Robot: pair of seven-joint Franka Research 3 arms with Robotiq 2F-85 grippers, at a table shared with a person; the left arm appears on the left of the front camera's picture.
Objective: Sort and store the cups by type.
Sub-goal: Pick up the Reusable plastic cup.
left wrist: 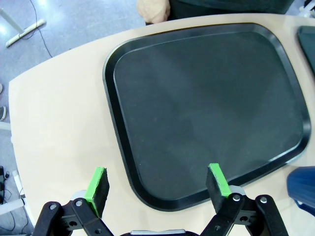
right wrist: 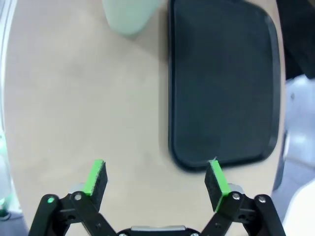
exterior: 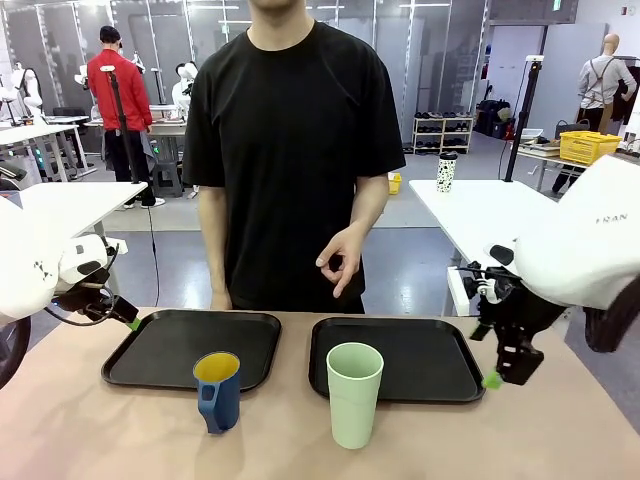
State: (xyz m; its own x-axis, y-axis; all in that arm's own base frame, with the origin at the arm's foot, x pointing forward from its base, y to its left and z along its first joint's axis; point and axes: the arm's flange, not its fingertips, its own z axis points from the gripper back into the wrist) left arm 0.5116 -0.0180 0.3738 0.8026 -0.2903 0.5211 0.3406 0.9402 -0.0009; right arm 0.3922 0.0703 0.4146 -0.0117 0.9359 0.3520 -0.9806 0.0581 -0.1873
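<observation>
A pale mint-green tumbler (exterior: 354, 393) stands upright on the table just in front of the right black tray (exterior: 445, 358); its base (right wrist: 131, 16) also shows at the top of the right wrist view. A dark blue mug (exterior: 217, 389) with a yellow inside and a handle stands in front of the left black tray (exterior: 165, 345); a blue edge of it (left wrist: 304, 188) shows in the left wrist view. My left gripper (left wrist: 158, 184) hovers open over the left tray's near corner. My right gripper (right wrist: 156, 179) hangs open above the table by the right tray's (right wrist: 221, 83) outer end. Nothing is held.
A person in a black shirt stands at the far side of the table, one hand (exterior: 340, 262) raised at waist height, the other (left wrist: 153, 10) by the table edge. Both trays carry nothing. A small white spotted cup (exterior: 446, 172) stands on another table behind.
</observation>
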